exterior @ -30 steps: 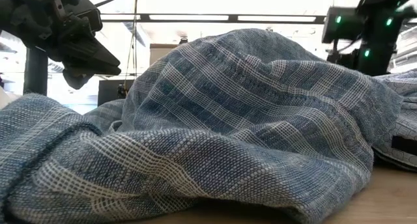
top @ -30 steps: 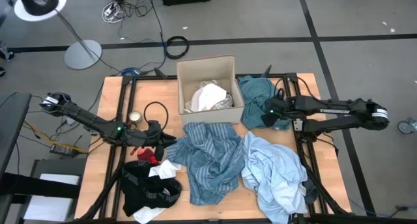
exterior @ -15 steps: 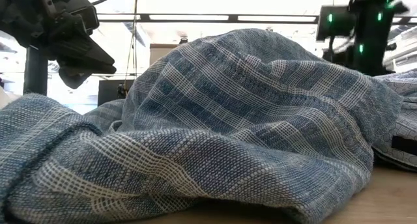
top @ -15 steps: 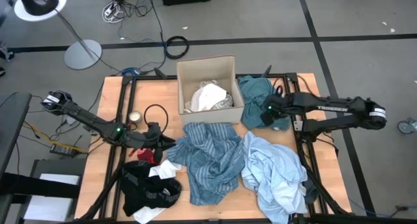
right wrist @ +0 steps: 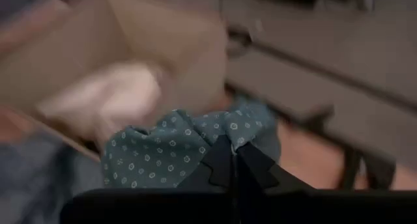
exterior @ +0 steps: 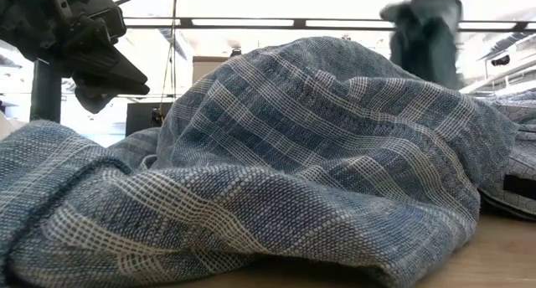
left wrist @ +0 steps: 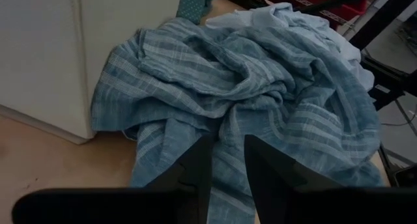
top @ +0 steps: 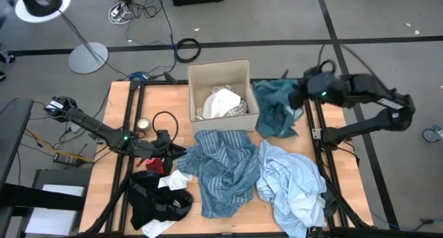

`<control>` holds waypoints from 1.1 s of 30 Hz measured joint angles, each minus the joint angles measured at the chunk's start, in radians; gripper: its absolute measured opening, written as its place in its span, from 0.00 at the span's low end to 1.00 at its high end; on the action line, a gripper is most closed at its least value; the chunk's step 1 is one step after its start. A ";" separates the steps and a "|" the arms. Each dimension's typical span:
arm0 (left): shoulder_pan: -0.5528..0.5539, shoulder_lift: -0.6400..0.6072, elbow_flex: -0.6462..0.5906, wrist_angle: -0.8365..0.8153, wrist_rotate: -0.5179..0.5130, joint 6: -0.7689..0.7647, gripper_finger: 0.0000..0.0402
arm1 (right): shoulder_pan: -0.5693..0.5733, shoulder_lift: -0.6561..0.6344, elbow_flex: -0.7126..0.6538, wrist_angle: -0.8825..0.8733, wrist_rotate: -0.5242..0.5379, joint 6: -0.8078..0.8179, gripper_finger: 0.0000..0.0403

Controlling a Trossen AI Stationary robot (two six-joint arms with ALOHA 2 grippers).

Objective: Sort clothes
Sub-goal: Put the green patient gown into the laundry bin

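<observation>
The right gripper is clamped on an edge of the teal top and has it hoisted off the table, the cloth hanging just beside the box, which holds a white piece. The pinch looks thin to my eye, only a fold between the fingers, so a quick swing could shake it loose, or the trailing hem might snag the box wall. The left gripper waits low at the edge of the striped shirt, jaws narrowly parted and holding nothing, with the pale shirt lying just beyond
</observation>
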 joint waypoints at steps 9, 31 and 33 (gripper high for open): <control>0.000 0.000 0.000 -0.002 -0.003 0.000 0.23 | 0.016 0.228 0.384 0.410 0.024 -0.466 0.00; 0.000 0.000 0.000 -0.015 -0.003 0.000 0.23 | -0.250 0.649 0.673 1.146 -0.458 -0.817 0.00; 0.000 0.000 0.000 -0.017 -0.003 0.000 0.23 | -0.270 0.656 0.673 1.028 -0.485 -0.767 0.00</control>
